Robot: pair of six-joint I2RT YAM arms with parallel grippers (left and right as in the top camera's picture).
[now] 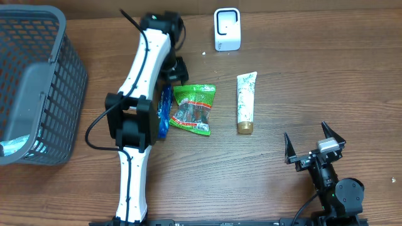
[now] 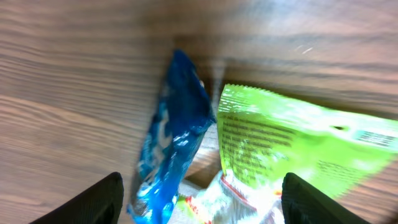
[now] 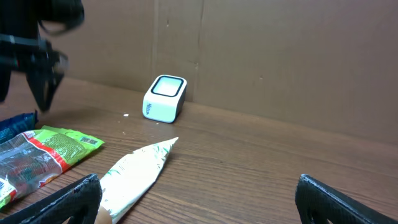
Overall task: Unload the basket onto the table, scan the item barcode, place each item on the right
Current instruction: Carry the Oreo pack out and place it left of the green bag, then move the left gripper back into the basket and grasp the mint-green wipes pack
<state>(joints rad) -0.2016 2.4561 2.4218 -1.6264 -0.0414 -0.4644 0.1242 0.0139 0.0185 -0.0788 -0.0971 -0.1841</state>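
- The left gripper (image 2: 202, 183) is seen spread wide above the blue packet (image 1: 166, 112), with nothing pinched between its fingers.
- The blue packet is laid flat on the desk (image 1: 326, 75), its edge touching the green packet (image 1: 195, 108); from overhead it is partly hidden by the left arm.
- The scanner (image 1: 227, 29) is set upright near the far edge, well apart from the packets, with bare wood left between them.
- A tube (image 1: 245, 103) is laid just beside the green packet, cap toward the near side.
- A grey basket (image 1: 66, 75) is placed at the left edge.
- The right gripper (image 1: 306, 130) is held spread and empty at the front right, open desk around it.
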